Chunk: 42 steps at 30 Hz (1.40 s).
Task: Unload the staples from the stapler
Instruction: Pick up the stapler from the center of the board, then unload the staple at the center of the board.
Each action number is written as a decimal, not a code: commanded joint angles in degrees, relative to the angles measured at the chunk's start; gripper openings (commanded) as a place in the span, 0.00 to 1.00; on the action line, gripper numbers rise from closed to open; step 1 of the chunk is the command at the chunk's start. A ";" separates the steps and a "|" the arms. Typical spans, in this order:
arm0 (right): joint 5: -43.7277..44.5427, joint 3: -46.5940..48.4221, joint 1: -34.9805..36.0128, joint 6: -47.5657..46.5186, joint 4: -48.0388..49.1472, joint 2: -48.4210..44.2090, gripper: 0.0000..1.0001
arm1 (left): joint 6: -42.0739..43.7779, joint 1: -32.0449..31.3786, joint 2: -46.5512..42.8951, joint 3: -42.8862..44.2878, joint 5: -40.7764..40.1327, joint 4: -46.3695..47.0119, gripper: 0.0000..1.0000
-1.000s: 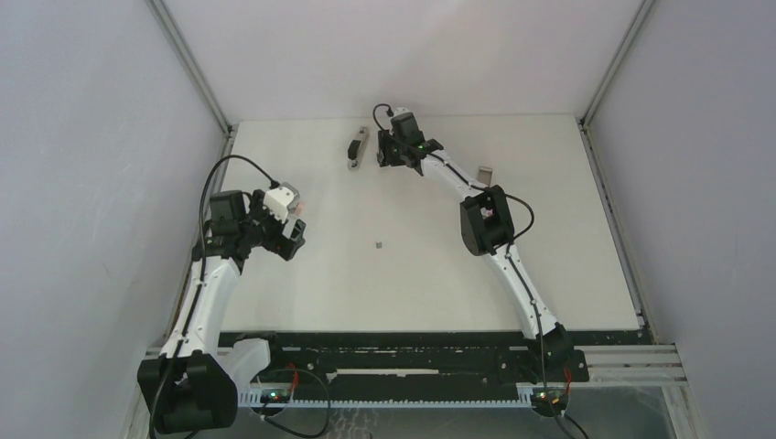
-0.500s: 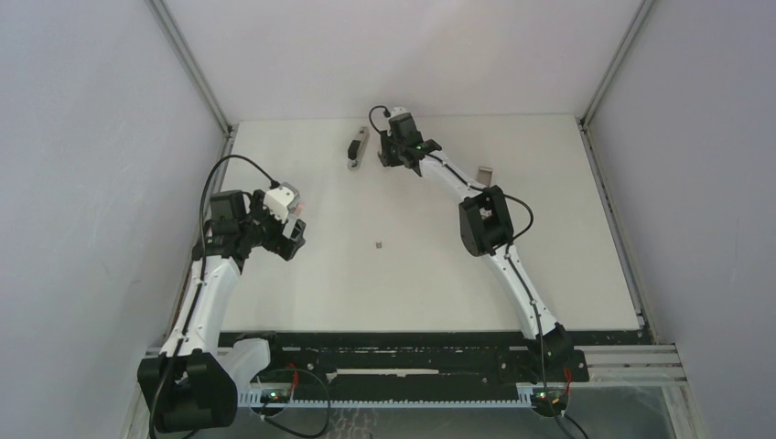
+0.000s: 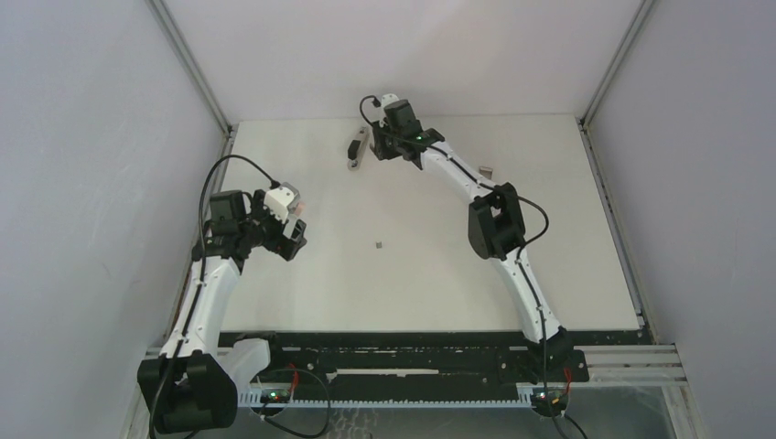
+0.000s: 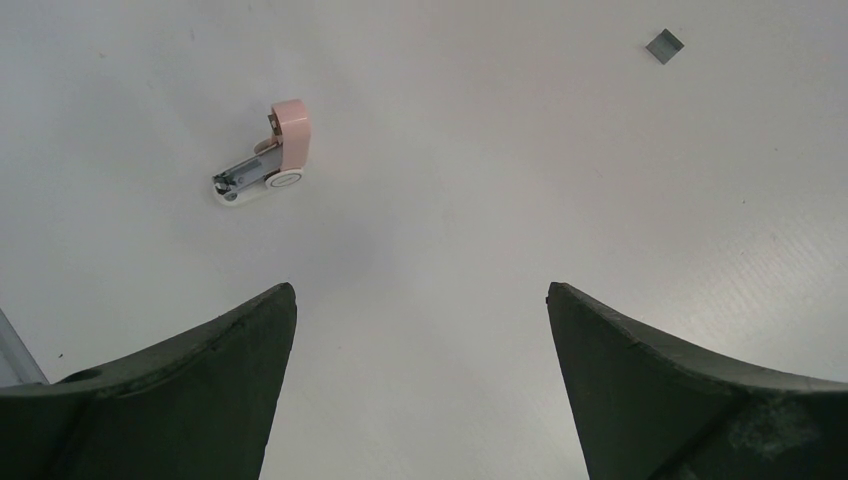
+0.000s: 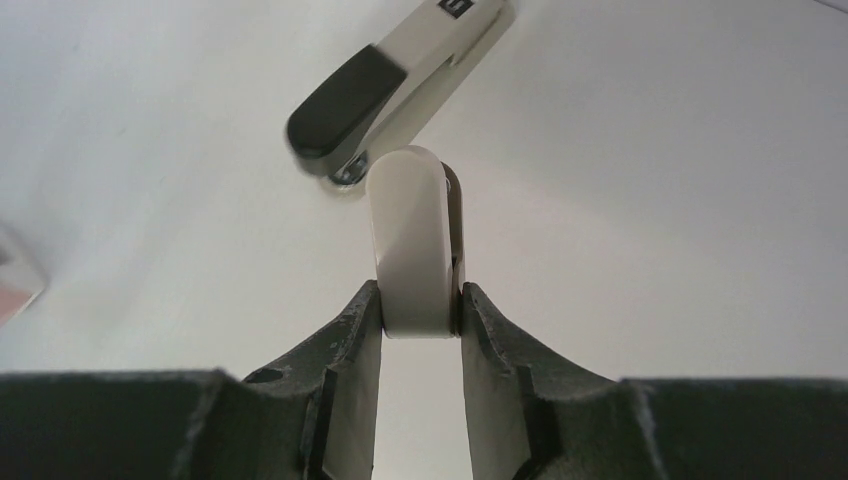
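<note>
The stapler (image 3: 358, 146) lies at the far middle of the table, closed. In the right wrist view this whole stapler with a black end (image 5: 400, 70) rests on the table. A separate small pale, rounded stapler (image 5: 412, 240) stands between my fingers. My right gripper (image 5: 420, 300) is shut on that small pale stapler, pads pressed against both its sides. A tiny grey strip of staples (image 4: 664, 45) lies apart on the table, a speck at mid-table (image 3: 379, 244). My left gripper (image 4: 420, 300) hangs open over bare table at the left, holding nothing.
A small pink-and-grey clawed piece (image 4: 268, 155) lies on the table ahead-left of the left gripper. A small grey piece (image 3: 486, 170) sits right of the right forearm. Walls close the table (image 3: 586, 274) on three sides.
The right gripper has risen and closed on the small pale stapler. The right elbow has swung slightly right. The left arm has not moved.
</note>
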 commanded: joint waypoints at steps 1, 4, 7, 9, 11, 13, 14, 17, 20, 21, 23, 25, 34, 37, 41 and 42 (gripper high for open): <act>-4.88 -7.03 0.24 -4.30 0.53 -10.62 0.26 | -0.09 0.35 -1.60 2.49 2.84 1.20 1.00; -10.29 -14.90 -0.34 -6.39 1.05 -16.42 0.25 | 1.23 0.33 -0.91 4.43 4.70 0.37 1.00; -16.66 -23.19 -1.07 -8.03 2.10 -22.63 0.24 | 2.06 0.35 1.05 7.36 7.45 -0.21 1.00; -21.38 -28.81 -1.70 -8.56 3.18 -27.70 0.25 | 1.86 0.29 2.89 9.55 10.21 -0.30 1.00; -26.02 -34.59 -2.12 -9.28 4.83 -32.00 0.25 | 1.22 0.24 5.10 11.85 13.50 -0.27 1.00; -29.97 -40.47 -2.64 -10.11 6.76 -36.16 0.25 | 0.48 -0.20 7.17 14.06 17.02 -0.18 1.00; -32.04 -43.57 -2.86 -10.40 8.13 -38.32 0.25 | 0.14 -0.74 8.25 15.02 18.36 -0.14 1.00; -37.13 -51.79 -3.43 -11.05 12.50 -43.75 0.25 | -0.02 -3.24 10.76 17.40 20.76 0.31 1.00; -42.72 -57.71 -4.27 -12.32 15.66 -47.42 0.25 | 1.35 -6.30 12.86 18.83 23.29 1.17 1.00; -44.15 -59.27 -4.50 -12.54 17.01 -48.36 0.25 | 1.92 -7.18 13.76 19.01 24.32 1.33 1.00; -47.33 -61.47 -5.11 -13.36 19.37 -49.63 0.25 | 2.64 -8.99 15.85 20.35 26.46 1.37 1.00; -49.14 -61.87 -5.51 -14.82 19.70 -50.13 0.24 | 3.65 -11.20 18.43 21.90 28.39 0.44 1.00; -56.58 -62.58 -5.52 -20.58 16.81 -51.59 0.25 | 9.73 -18.03 27.01 26.83 32.94 -5.14 1.00; -58.14 -62.72 -4.69 -22.19 15.49 -51.47 0.25 | 11.12 -20.63 27.46 26.33 31.29 -5.41 1.00; -59.93 -62.67 -3.63 -24.95 13.06 -51.64 0.25 | 10.37 -22.15 28.09 26.09 30.38 -4.67 1.00; -60.54 -62.69 -3.44 -25.78 12.29 -51.79 0.25 | 10.06 -22.16 28.13 26.03 30.30 -4.36 1.00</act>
